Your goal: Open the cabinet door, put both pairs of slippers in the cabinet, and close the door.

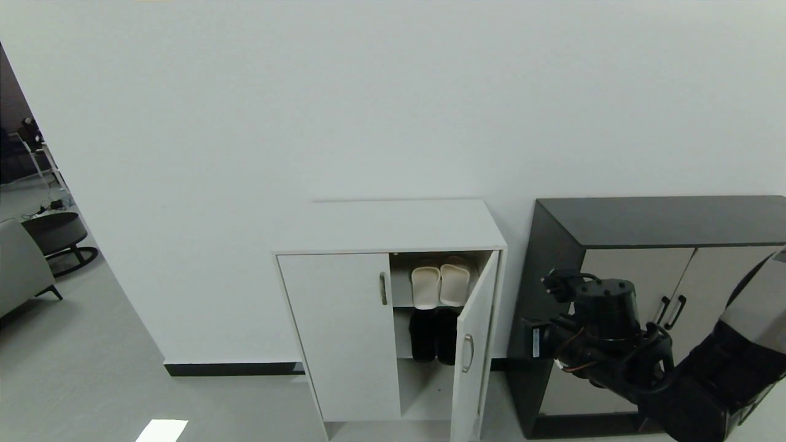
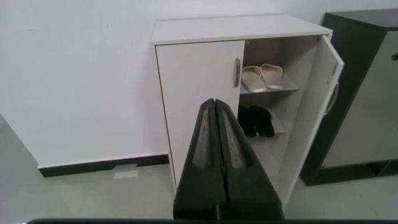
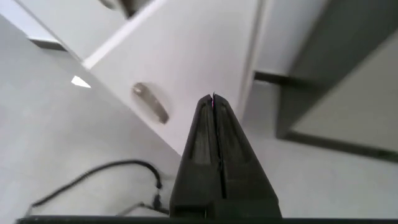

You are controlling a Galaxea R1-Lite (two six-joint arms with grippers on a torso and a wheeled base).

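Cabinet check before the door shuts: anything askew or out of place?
Nothing stands out. The white slippers sit side by side on the upper shelf, the black slippers on the level beneath; the door stands open.

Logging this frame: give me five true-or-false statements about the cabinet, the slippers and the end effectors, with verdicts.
1. The right door of the cabinet is open. True.
2. The white slippers lie on the floor. False: they sit on the upper shelf.
3. The black slippers sit one shelf below the white pair. True.
4. The left door is open. False: it is closed.
5. The right end effector grips a slipper. False: it is shut on nothing.
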